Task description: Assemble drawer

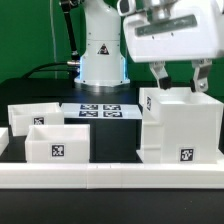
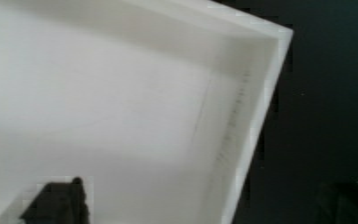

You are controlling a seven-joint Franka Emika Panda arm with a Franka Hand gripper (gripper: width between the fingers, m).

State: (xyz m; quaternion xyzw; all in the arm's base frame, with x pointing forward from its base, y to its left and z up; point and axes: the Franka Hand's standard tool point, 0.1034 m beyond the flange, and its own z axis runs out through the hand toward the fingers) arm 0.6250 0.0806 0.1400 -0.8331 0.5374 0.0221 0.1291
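Observation:
The large white cube-like drawer casing point(image 1: 182, 125) stands at the exterior view's right, with a square tag low on its front. My gripper point(image 1: 180, 82) hangs right over its top, jaws wide apart, one dark finger point(image 1: 160, 75) on each side of the casing's upper part. In the wrist view the casing's white panel point(image 2: 123, 100) fills most of the picture. Its edge runs between my fingertips point(image 2: 55, 200), and the gripper point(image 2: 211, 205) grips nothing. Two smaller open-top trays point(image 1: 35, 117) point(image 1: 58, 142), each tagged, sit at the exterior view's left.
The marker board point(image 1: 100, 110) lies flat behind the trays, in front of the robot base point(image 1: 100, 50). A long white rail point(image 1: 110, 175) runs across the table. The table top is black.

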